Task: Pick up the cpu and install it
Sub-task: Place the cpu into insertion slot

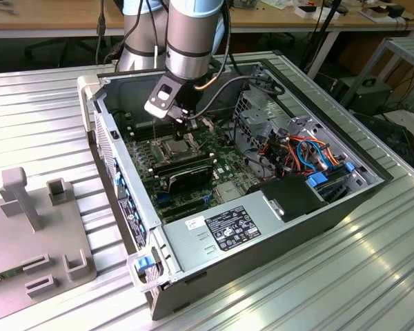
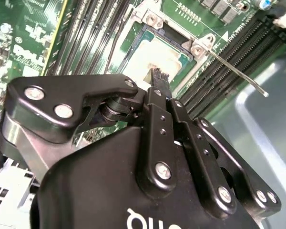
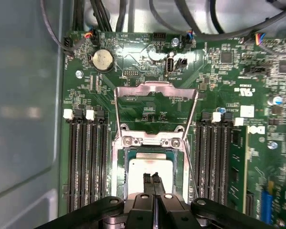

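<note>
Steel load plate (image 3: 155, 87) tipped up beyond the socket (image 3: 150, 140), baring the CPU (image 3: 137, 174) inside it; hangs close over the socket with gripper (image 3: 155, 177) pinched narrow, holding nothing.

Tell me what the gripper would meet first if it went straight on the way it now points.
Most likely the cpu lying in the open socket: in the first wrist view the gripper points at its metal top. How far above it the tips hang is unclear.

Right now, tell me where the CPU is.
In the first wrist view, the CPU lies in its socket between the memory slots, just beneath the gripper.
</note>
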Tool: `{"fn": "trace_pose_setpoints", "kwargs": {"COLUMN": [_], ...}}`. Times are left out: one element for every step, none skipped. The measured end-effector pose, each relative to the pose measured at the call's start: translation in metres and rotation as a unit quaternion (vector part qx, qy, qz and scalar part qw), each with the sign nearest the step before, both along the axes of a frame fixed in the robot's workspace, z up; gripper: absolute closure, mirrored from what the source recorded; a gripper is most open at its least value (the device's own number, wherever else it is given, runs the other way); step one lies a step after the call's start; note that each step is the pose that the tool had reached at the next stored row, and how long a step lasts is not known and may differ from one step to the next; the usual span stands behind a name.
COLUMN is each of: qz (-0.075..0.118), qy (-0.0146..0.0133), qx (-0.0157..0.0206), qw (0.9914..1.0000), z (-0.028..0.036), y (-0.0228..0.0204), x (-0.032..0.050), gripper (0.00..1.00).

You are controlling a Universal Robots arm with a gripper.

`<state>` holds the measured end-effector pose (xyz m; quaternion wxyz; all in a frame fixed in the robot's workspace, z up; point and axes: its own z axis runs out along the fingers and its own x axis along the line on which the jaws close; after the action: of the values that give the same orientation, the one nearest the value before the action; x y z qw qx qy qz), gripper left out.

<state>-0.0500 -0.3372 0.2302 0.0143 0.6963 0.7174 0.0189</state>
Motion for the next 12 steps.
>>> {"fn": "trace_pose_setpoints", "kwargs": {"qz": [0.000, 0.000, 0.000, 0.000, 0.000, 0.000, 0.000, 0.000, 0.000, 0.000, 0.000, 0.000], "qy": [0.0000, 0.0000, 0.0000, 0.0000, -0.0001, -0.0001, -0.0001, 0.0000, 0.0001, 0.0001, 0.0000, 0.0000], "qx": [-0.0001, -0.0001, 0.0000, 0.0000, 0.0000, 0.0001, 0.0001, 0.0000, -0.0002, -0.0001, -0.0001, -0.0001], "qw": [1.00000, 1.00000, 1.00000, 1.00000, 1.00000, 1.00000, 1.00000, 1.00000, 1.00000, 1.00000, 1.00000, 1.00000], "z": [0.0034, 0.0055, 0.0077, 0.0077, 0.0077, 0.0077, 0.0077, 0.0080, 0.0091, 0.0102, 0.0126, 0.0138], "y": [0.0000, 0.0000, 0.0000, 0.0000, 0.0000, 0.0000, 0.0000, 0.0000, -0.0001, 0.0000, 0.0000, 0.0000], "x": [0.0000, 0.0000, 0.0000, 0.0000, 0.0000, 0.0000, 0.0000, 0.0000, 0.0000, 0.0000, 0.0000, 0.0000], "gripper": [0.89, 0.89, 0.89, 0.89, 0.89, 0.89, 0.89, 0.89, 0.89, 0.89, 0.89, 0.89]}}
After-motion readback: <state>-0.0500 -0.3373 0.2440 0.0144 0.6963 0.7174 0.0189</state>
